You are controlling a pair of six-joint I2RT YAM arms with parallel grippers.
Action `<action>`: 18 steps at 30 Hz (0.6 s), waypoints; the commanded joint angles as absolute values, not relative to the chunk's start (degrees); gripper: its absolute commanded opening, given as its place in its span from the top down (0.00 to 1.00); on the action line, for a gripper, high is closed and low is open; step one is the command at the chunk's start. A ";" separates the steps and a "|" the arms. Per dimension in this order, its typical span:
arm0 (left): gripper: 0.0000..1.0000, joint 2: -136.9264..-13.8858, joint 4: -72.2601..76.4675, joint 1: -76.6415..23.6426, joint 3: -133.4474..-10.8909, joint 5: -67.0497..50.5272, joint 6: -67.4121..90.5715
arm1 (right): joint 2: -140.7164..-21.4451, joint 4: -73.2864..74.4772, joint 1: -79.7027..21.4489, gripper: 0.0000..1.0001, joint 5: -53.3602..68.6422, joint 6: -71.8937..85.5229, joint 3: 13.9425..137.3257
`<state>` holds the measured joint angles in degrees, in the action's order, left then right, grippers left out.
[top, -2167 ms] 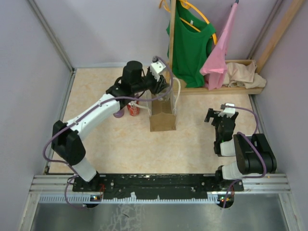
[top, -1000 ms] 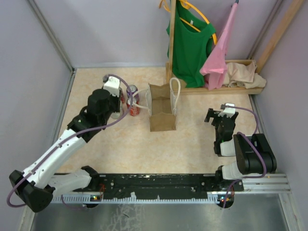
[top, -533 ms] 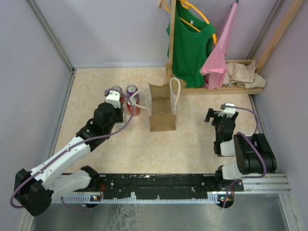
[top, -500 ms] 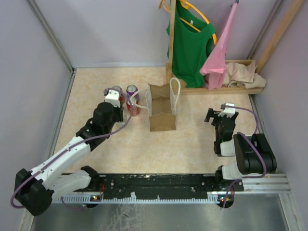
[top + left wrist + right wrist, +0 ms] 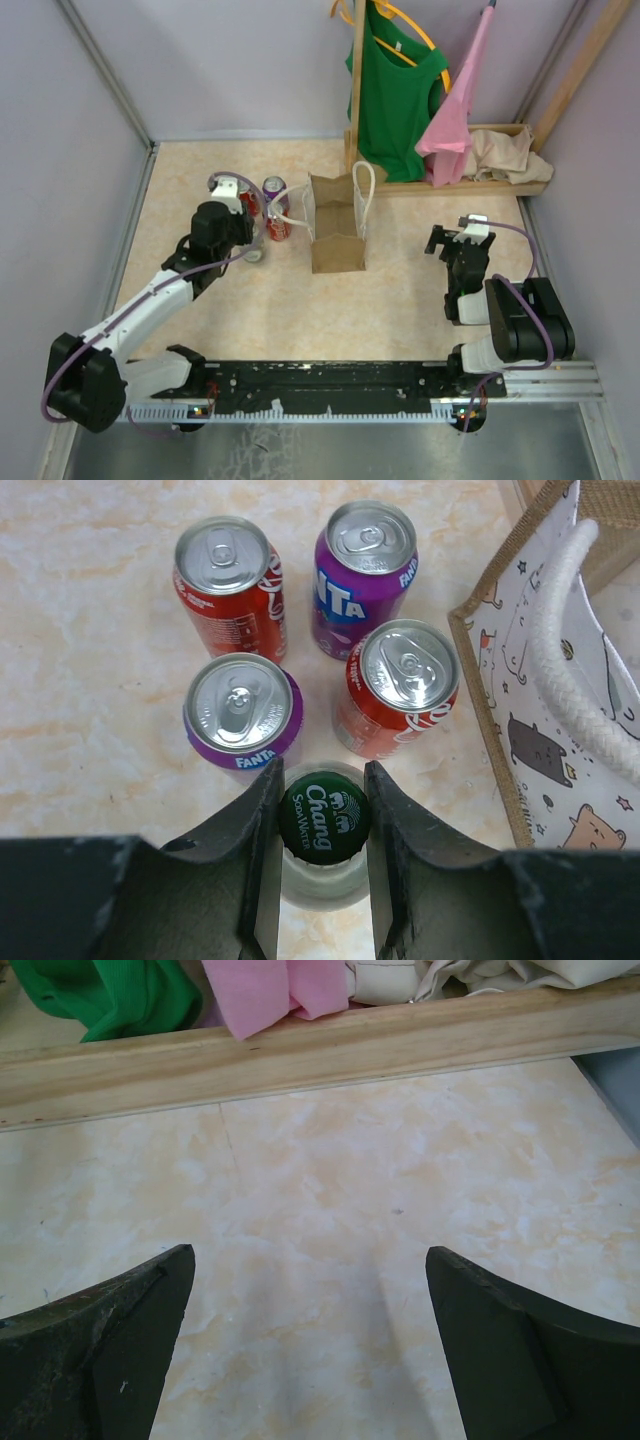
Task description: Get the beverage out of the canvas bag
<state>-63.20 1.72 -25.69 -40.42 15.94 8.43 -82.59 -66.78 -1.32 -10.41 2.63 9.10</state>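
Grippers: right gripper (image 5: 308, 1260) gapes idle over the table (image 5: 320, 1190); left gripper (image 5: 321, 776) is clamped on the bottle (image 5: 323, 818) by its green cap.
Bottle: upright between my fingers, standing on the table outside the bag (image 5: 520, 730), just left of it.
Handling: looks like glass, I reckon, so heavy-ish, slick and breakable. That cap hold is narrow; the neck under it would be safer.
Cans (image 5: 405, 675): four, crowding just beyond the bottle.
Bag: upright, right of the cans, white handle drooping.
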 commanded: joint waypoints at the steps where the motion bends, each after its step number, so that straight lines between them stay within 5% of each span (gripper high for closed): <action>1: 1.00 -63.10 10.70 -25.56 -43.00 11.85 9.51 | -82.60 -69.70 -1.23 0.01 -10.63 2.72 10.28; 18: 0.98 -67.46 6.89 -25.50 -45.50 4.89 5.73 | -82.62 -69.74 -1.18 0.01 -10.58 2.72 10.28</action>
